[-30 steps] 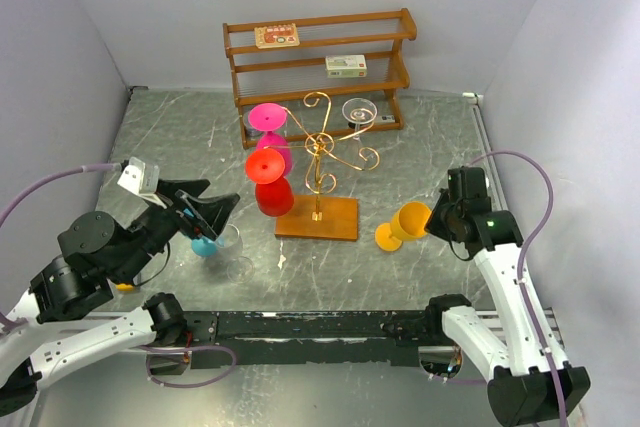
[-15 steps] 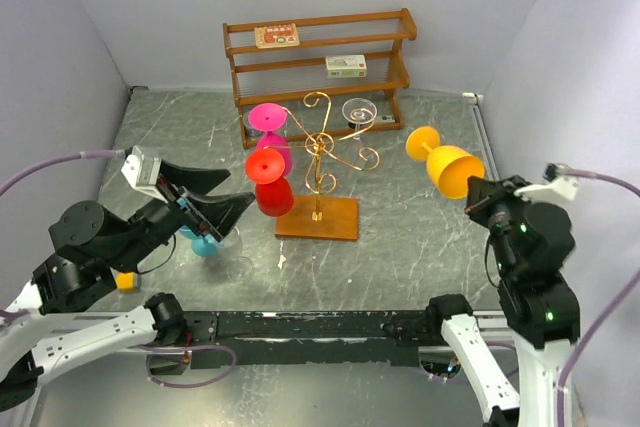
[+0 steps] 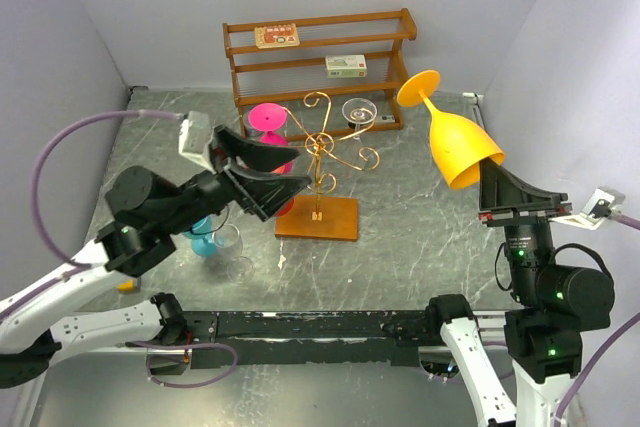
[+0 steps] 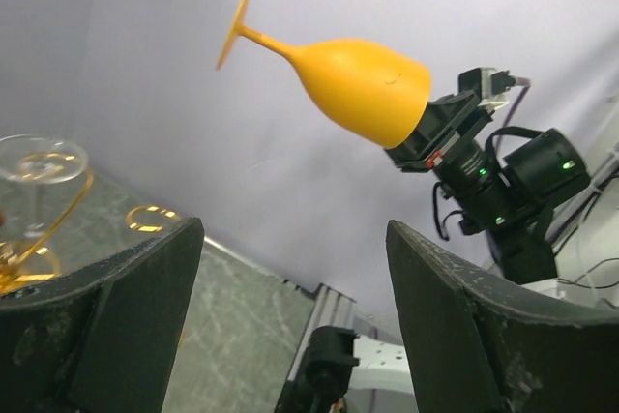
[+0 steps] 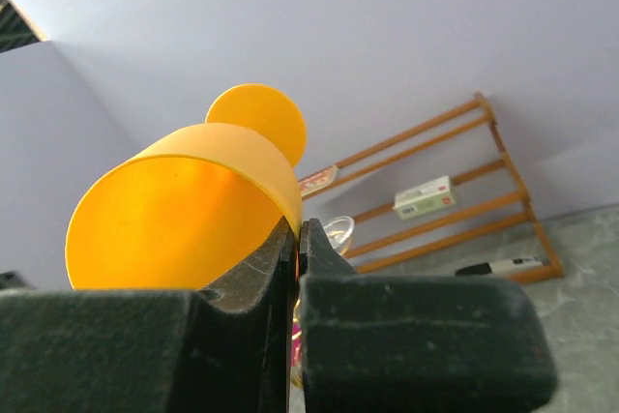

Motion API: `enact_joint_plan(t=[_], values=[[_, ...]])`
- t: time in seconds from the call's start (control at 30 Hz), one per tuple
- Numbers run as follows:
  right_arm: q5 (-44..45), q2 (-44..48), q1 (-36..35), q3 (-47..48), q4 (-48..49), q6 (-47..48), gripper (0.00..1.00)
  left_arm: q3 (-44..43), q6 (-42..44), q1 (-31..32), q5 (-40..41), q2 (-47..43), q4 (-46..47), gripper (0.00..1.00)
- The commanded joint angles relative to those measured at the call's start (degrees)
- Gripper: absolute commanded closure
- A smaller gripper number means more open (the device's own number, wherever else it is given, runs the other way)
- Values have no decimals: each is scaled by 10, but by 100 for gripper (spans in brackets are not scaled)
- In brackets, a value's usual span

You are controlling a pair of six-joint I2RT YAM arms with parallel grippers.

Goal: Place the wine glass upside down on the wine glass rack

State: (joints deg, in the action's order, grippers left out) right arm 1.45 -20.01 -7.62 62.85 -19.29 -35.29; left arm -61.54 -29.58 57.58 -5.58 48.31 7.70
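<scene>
While it is held up high, the yellow wine glass (image 3: 462, 152): it is in the air at 3 o'clock from the wine glass rack (image 3: 325, 217), well apart from it. Its foot is up and tips toward 11 o'clock, and its mouth is down.
Right gripper (image 3: 488, 175): clenched on just the thin rim of the yellow wine glass, one finger inside the bowl and one outside.
Slip risk: that pinch is small, so I think a quick turn could make the glass swing or drop.
Rack arms: a pink glass (image 3: 268, 117) hangs at 10 o'clock and a clear glass (image 3: 358, 110) at 1 o'clock. The curl at 3 o'clock looks free.
Miss risk: the foot has to slide into a curl. If it comes in crooked, it may hit the wire and push the rack over.
Left gripper (image 3: 290, 169): wide open, holding nothing, just beside the rack at 9 o'clock.
Bump risk: it is close to the hung glasses and could knock them.
</scene>
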Motion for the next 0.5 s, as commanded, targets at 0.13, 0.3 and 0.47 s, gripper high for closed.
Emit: enact_joint_plan(t=[0.13, 0.3, 0.47], values=[[-98, 12, -1, -51, 166, -58, 100, -48, -128, 3, -68, 123, 204, 12], [-162, -4, -1, -82, 219, -94, 100, -67, -176, 13, -23, 178, 254, 15], [-182, -14, -1, -91, 248, -110, 100, -55, -190, 36, 35, 191, 301, 15]])
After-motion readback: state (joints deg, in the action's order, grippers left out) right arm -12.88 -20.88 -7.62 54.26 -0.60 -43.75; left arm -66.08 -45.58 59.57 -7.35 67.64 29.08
